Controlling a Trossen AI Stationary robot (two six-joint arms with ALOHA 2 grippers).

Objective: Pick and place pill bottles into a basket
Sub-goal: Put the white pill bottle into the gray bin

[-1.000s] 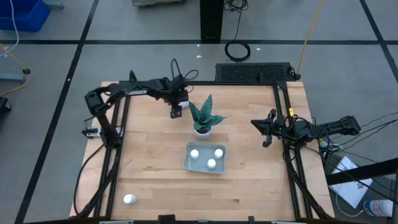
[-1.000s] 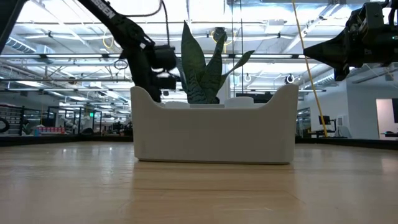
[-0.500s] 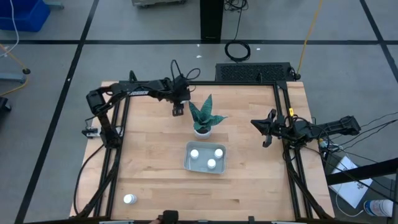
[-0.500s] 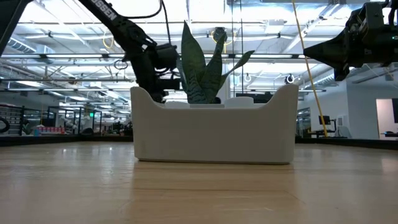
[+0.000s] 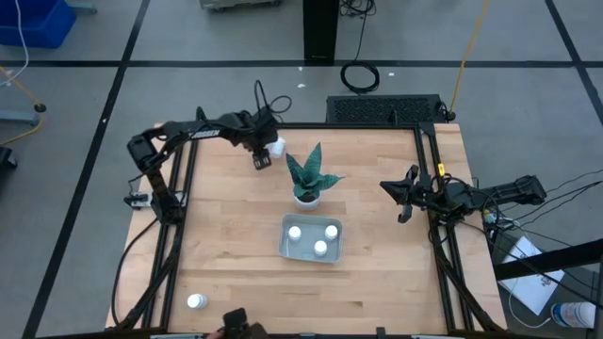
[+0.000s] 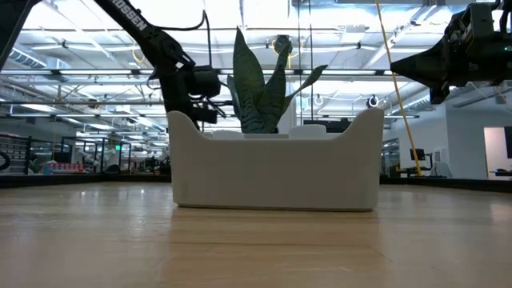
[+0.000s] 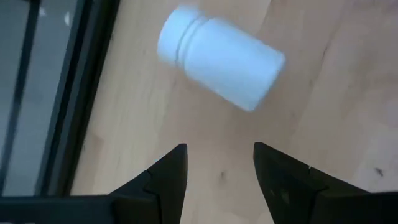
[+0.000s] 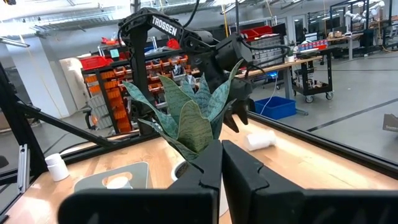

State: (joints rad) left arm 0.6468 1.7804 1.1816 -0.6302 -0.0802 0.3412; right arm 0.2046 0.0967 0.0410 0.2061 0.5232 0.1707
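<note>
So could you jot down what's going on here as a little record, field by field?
Bottles in the basket: three pill bottles standing inside the grey-blue basket
Bottle lying down: one on its side at the table's far edge, near the plant
Bottle left alone: one upright near the front left corner
Left gripper: open, hovering just short of the lying bottle, not touching it
Right gripper: shut, empty, waiting at the right side of the table
</note>
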